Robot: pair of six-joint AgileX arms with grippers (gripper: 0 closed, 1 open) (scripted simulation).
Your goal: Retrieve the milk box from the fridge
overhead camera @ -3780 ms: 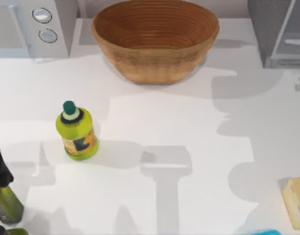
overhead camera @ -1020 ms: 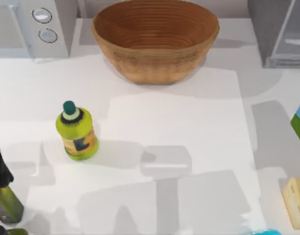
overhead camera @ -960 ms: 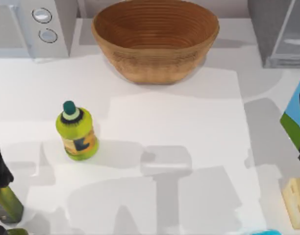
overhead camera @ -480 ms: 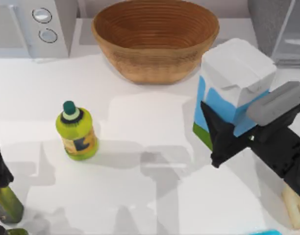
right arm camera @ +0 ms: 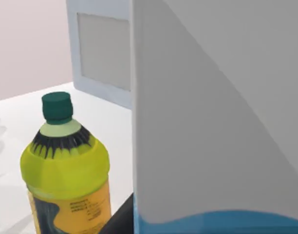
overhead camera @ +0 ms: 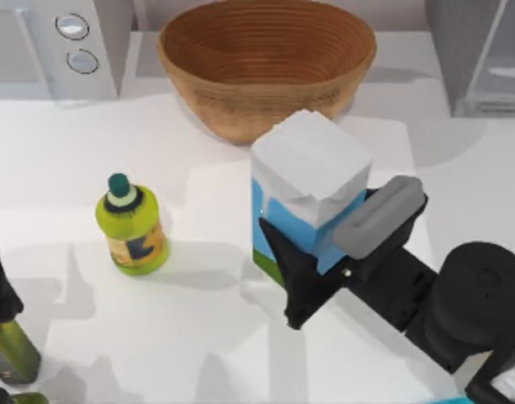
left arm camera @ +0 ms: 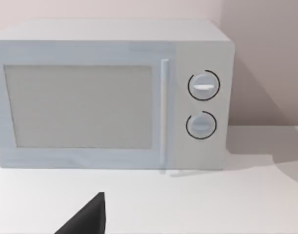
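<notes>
Right gripper (overhead camera: 312,252): fingers clamped on the milk box (overhead camera: 306,192), 1 dark finger visible along its lower side, mid-table.
Milk box: upright, out of the fridge (overhead camera: 480,50), held at the table's centre; whether its base touches the white table (overhead camera: 199,337) I cannot tell.
Fridge: at 1 o'clock from the carton, well apart.
Neighbours: wicker basket (overhead camera: 266,63) near at 12 o'clock; yellow-green bottle (overhead camera: 131,223) at 9 o'clock, apart.
Handling: judged stiff card, smooth-sided, probably light; squeeze the flat side panels mid-height, gently, to avoid slipping or denting.
Left gripper (left arm camera: 85,219): parked at the table's left edge, facing the microwave (left arm camera: 110,95); finger state not readable.
</notes>
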